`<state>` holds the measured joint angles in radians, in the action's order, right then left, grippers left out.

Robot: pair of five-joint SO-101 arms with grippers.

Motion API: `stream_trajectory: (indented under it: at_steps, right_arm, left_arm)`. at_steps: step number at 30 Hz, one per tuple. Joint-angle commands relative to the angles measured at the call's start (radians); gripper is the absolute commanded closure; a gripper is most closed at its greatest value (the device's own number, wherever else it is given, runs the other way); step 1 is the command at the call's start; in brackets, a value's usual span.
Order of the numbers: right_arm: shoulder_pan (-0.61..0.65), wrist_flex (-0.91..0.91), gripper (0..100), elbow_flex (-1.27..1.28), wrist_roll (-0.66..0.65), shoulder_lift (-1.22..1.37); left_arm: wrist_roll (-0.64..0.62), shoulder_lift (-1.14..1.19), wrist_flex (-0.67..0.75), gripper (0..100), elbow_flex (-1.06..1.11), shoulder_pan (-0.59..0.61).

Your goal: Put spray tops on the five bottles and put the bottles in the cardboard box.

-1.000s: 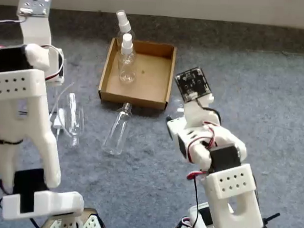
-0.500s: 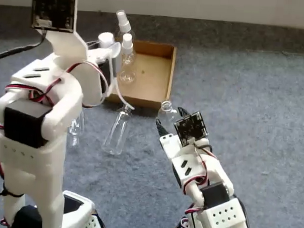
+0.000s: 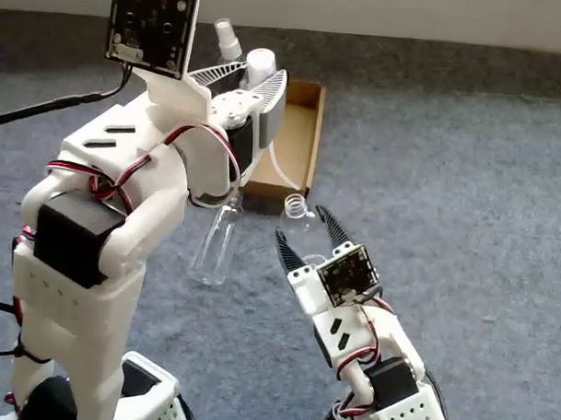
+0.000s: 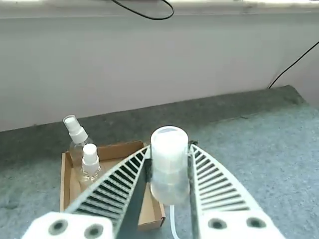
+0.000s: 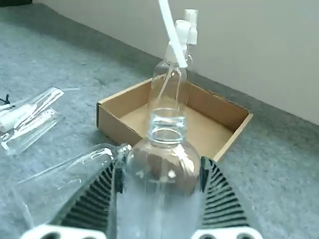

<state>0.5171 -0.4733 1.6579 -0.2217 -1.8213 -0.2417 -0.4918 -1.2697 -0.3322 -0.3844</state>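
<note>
L gripper [image 4: 169, 149] clamps a spray top [image 4: 169, 167] btwn its jaws while R gripper [image 5: 160, 163] grips an uncapped bottle [image 5: 160, 186] upright, cardboard box [image 5: 110, 122] w/ two capped bottles [image 4: 90, 164] just beyond.

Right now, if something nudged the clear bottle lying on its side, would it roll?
Probably: the lying bottle is round, though the carpet should slow it. It looks empty, so likely light. Its smooth clear wall may be slippery to grip.
</note>
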Motion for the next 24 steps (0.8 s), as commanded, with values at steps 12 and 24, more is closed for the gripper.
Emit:
stream_trajectory:
  at_steps: [12, 24]
  right_arm:
    - [0.007, 0.021, 99.5, -0.008, -0.011, -0.016]
    - [0.007, 0.022, 99.5, -0.010, -0.011, -0.016]
  left_arm:
    - [-0.006, -0.022, 0.052, 91, 0.150, -0.016]
    - [-0.014, -0.030, 0.187, 91, 0.380, -0.084]
